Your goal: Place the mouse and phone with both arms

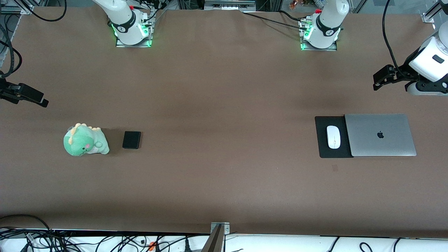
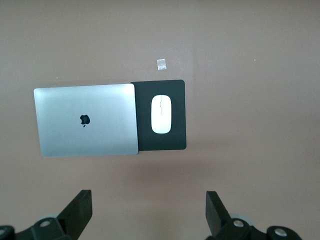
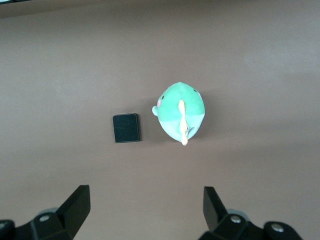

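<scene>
mouse [image 1: 333,137] on mat [image 1: 323,147], beside laptop [image 1: 380,135]

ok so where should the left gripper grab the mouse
Grip the mouse across its narrow middle, coming straight down from above. It lies flat on the mat, and the laptop sits close beside one long side, so probably keep the fingers narrow there.

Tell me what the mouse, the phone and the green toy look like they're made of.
The mouse: probably hard plastic, smooth white shell with a thin grey centre line. The phone: likely glass or glossy plastic, flat black slab with a faint sheen. The green toy: soft plush fabric, judging by its fuzzy, rounded surface.
</scene>
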Controlling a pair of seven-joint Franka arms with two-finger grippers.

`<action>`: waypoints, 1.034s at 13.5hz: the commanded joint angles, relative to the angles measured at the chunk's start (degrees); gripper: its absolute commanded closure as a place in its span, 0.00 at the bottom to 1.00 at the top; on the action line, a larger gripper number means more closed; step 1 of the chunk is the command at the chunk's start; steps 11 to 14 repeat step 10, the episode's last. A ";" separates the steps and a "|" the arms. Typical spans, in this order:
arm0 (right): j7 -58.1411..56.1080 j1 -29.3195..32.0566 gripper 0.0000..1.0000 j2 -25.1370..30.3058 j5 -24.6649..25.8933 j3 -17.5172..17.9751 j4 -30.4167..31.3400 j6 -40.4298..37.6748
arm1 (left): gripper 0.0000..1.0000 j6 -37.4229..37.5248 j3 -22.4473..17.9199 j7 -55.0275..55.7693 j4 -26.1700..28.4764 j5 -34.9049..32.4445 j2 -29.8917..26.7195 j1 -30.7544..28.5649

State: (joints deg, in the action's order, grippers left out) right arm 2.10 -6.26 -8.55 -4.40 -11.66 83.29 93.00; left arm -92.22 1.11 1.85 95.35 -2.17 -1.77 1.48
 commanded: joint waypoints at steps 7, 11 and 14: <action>0.98 -0.33 0.00 -0.15 0.88 0.67 0.21 0.43 | 0.00 1.34 -0.14 -1.06 -1.92 1.20 0.81 -0.34; 0.98 -0.42 0.00 -0.15 0.79 0.67 0.30 0.43 | 0.00 1.34 -0.14 -1.06 -1.92 1.20 0.81 -0.34; 0.98 -0.42 0.00 -0.15 0.79 0.67 0.30 0.43 | 0.00 1.34 -0.14 -1.06 -1.92 1.20 0.81 -0.34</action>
